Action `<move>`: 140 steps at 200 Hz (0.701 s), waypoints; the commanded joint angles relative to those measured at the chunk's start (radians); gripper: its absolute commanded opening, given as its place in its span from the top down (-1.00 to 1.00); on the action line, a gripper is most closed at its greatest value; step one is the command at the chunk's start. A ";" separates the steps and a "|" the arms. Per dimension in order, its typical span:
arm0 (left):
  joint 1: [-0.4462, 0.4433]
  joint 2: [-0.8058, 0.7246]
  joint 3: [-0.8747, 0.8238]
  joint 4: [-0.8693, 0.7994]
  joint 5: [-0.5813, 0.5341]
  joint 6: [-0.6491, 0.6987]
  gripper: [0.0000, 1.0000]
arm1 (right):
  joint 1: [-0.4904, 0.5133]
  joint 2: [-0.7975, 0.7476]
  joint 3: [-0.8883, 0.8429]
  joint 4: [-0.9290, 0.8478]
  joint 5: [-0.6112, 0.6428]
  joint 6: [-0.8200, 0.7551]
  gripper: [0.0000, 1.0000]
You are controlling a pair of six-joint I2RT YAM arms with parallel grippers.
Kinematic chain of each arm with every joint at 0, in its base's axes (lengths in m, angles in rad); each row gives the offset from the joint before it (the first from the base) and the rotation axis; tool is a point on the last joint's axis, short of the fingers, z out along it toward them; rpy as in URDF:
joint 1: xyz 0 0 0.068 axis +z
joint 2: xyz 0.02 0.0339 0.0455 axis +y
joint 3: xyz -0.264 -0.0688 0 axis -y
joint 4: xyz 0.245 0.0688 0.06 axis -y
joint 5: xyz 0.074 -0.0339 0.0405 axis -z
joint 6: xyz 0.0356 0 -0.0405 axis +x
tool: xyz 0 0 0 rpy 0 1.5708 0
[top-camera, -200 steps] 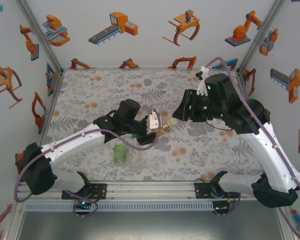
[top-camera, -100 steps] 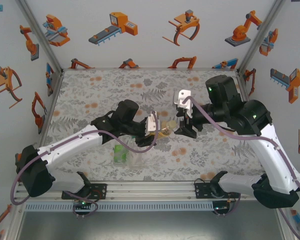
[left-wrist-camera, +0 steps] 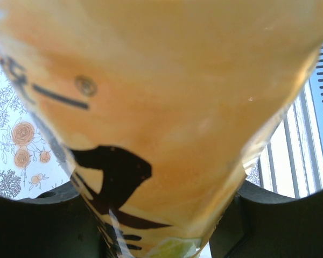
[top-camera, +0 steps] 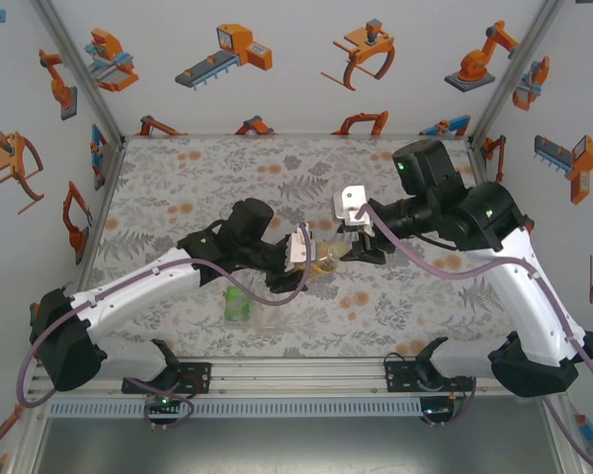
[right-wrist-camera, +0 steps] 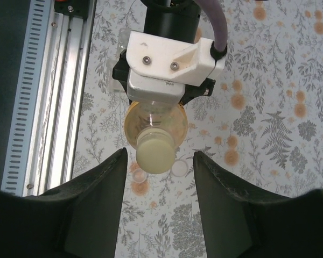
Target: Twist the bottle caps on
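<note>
Swung in from 3 o'clock, right fingers (right-wrist-camera: 99, 204) now open astride cap (right-wrist-camera: 156, 152); left fingers (left-wrist-camera: 32, 226) clamp bottle (left-wrist-camera: 167, 107). Light, slick, thin-walled: likely pinch cap's rim.

Bottle (left-wrist-camera: 167, 97): translucent amber plastic, glossy. Cap (right-wrist-camera: 156, 154) on bottle: pale plastic, matt. Table (right-wrist-camera: 269, 80) under bottle: matt floral print.

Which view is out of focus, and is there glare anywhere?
Left wrist: the amber bottle sits very close and is blurred, its dark characters soft, while the floral table behind looks sharper. Right wrist: the yellowish cap is sharp, with a small glint on the bottle behind it. Top external: even light, no strong glare.
</note>
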 commanded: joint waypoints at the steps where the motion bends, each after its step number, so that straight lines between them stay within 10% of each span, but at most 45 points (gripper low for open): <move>1: -0.006 -0.019 0.002 -0.005 0.026 0.011 1.00 | 0.013 -0.013 -0.024 0.002 -0.032 -0.017 0.04; 140: -0.006 -0.040 -0.007 0.033 0.006 -0.017 1.00 | 0.022 -0.079 -0.147 0.130 0.038 0.188 0.71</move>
